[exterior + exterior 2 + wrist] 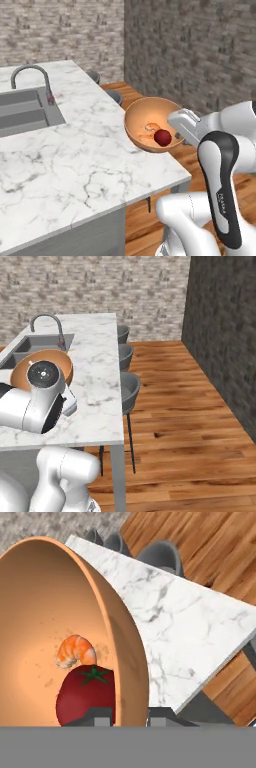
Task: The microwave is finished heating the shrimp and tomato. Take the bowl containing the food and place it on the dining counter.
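Note:
The orange-tan bowl [145, 117] hangs tilted in the air at the right edge of the white marble dining counter [75, 165]. My gripper [131, 716] is shut on the bowl's near rim, one finger inside and one outside. The round red tomato [82, 699] and the small curled pink shrimp [75, 650] lie in the bowl's bottom, touching each other. From the left base view the tomato [162, 137] sits near my gripper [176, 131], with the shrimp [150, 128] beside it. In the right base view my arm hides much of the bowl [30, 363]. The microwave is out of view.
A steel sink [25, 112] with a curved grey faucet [32, 75] is set in the counter's far left. Grey stools [129, 388] stand along the counter's right side over a wooden floor [175, 406]. Brick walls close off the back and right.

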Controlling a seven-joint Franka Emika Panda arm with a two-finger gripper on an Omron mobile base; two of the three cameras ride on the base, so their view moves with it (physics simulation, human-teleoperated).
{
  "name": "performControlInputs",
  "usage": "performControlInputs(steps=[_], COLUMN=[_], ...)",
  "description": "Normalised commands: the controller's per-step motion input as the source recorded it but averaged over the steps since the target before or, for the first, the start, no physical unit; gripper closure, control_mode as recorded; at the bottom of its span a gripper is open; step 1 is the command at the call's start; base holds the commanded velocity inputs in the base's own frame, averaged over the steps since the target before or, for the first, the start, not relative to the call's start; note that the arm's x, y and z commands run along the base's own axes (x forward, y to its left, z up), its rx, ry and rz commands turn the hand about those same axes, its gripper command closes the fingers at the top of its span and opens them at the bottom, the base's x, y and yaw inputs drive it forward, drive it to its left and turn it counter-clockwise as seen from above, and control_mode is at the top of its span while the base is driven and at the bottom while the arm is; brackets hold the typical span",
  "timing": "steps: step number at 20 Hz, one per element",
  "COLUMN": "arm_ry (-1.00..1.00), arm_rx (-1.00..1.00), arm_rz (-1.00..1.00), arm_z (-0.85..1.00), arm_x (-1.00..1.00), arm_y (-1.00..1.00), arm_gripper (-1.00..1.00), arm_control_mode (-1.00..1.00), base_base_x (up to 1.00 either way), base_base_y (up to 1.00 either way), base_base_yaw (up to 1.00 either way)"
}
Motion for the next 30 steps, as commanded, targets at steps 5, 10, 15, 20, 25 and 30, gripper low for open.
performControlInputs(steps=[5, 10, 15, 20, 25, 30], arm_ry=[0.19, 0.46, 0.2, 0.01, 0.0, 0.0], arm_rx=[0.0, -0.11, -0.05, 0.0, 0.0, 0.0], arm_rz=[0.11, 0.01, -0.08, -0.12, -0.11, -0.1], arm_z=[-0.2, -0.46, -0.54, -0.43, -0.7, -0.6], arm_x=[0.74, 1.0, 1.0, 1.0, 1.0, 1.0], arm_y=[-0.01, 0.3, 0.2, 0.1, 0.17, 0.22], arm_gripper=[1.0, 1.0, 1.0, 1.0, 1.0, 1.0], arm_control_mode=[-1.0, -1.0, -1.0, -1.0, -1.0, -1.0], base_base_x=[0.15, 0.0, 0.0, 0.0, 0.0, 0.0], base_base_y=[-0.05, 0.0, 0.0, 0.0, 0.0, 0.0], base_base_yaw=[0.06, 0.0, 0.0, 0.0, 0.0, 0.0])
